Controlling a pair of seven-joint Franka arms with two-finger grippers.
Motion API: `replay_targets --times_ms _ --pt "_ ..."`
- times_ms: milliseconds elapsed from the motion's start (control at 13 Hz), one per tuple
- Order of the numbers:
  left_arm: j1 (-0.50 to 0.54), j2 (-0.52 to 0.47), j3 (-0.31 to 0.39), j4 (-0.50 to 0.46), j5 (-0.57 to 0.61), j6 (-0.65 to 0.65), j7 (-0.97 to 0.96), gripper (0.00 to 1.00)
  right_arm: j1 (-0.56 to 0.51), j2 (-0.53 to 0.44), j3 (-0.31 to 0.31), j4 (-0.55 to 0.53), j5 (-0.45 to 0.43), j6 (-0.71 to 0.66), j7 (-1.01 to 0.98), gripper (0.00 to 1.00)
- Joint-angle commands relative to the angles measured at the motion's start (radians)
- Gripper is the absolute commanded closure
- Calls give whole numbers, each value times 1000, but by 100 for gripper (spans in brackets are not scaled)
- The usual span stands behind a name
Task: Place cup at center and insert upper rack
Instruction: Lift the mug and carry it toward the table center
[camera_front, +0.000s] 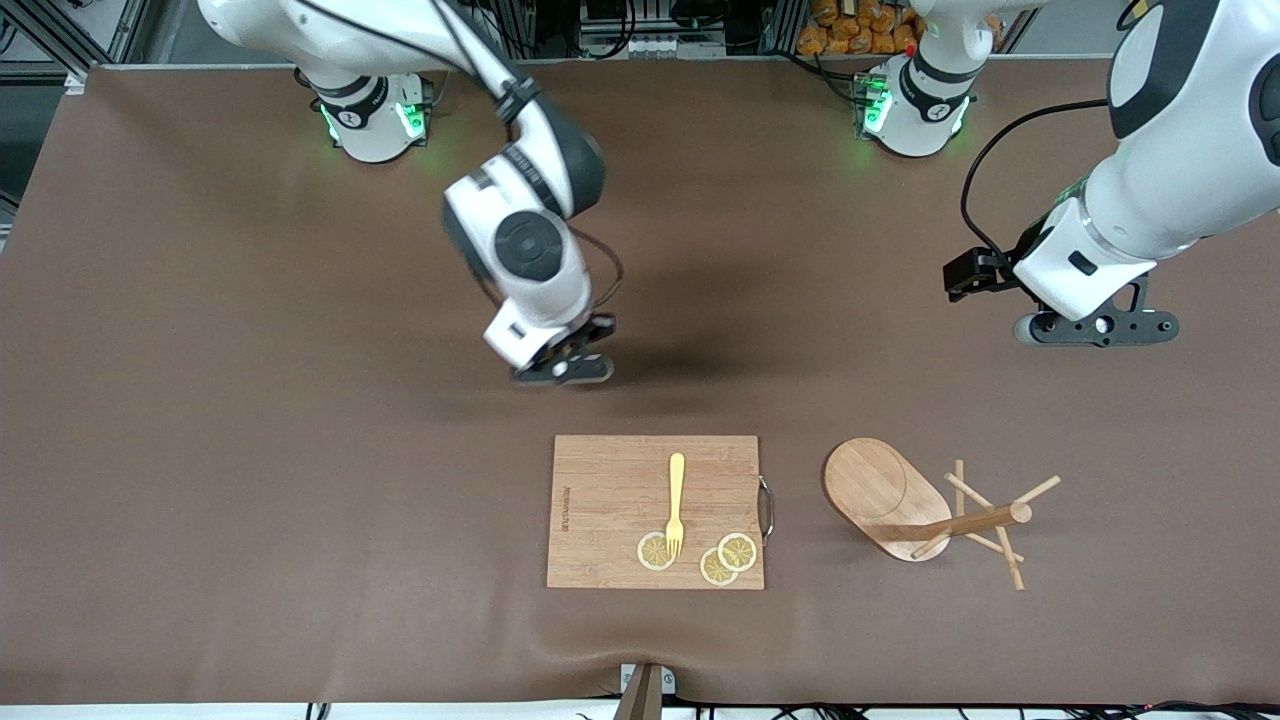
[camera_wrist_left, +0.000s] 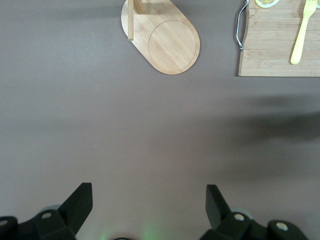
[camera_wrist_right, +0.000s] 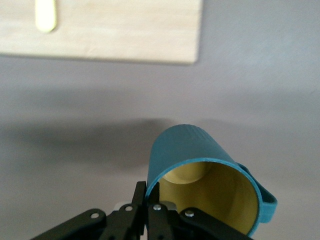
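Note:
My right gripper (camera_wrist_right: 149, 194) is shut on the rim of the dark teal cup (camera_wrist_right: 192, 150), one finger inside its yellowish wall and one outside. It holds the cup tilted over the bare brown mat. In the front view the right gripper (camera_front: 562, 366) hangs low and the cup is hidden under the wrist. The wooden mug tree (camera_front: 905, 505) stands upright, its oval base (camera_wrist_left: 165, 40) flat on the mat and its pegs spread. My left gripper (camera_front: 1095, 328) is open and empty over bare mat; it also shows in the left wrist view (camera_wrist_left: 148, 190).
A bamboo cutting board (camera_front: 610, 510) with a metal handle lies nearer to the front camera than the right gripper. It carries a yellow fork (camera_front: 676, 500) and three lemon slices (camera_front: 738, 551). The mug tree lies beside it toward the left arm's end.

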Motion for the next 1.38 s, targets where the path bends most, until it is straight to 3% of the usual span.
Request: replay_targets --times_ms 0,307,690,1303 --pt "-4 2 -2 10 -6 -6 -16 0 96 -12 -14 -11 58 14 86 100" --pt "-5 4 -3 10 -4 -6 -19 0 234 36 -14 -14 69 111 209 100" --pt "-43 27 0 12 10 -2 -22 0 310 73 -14 -25 68 100 314 100" --pt "-28 25 9 32 8 6 -24 0 335 110 -16 -26 59 109 351 100"
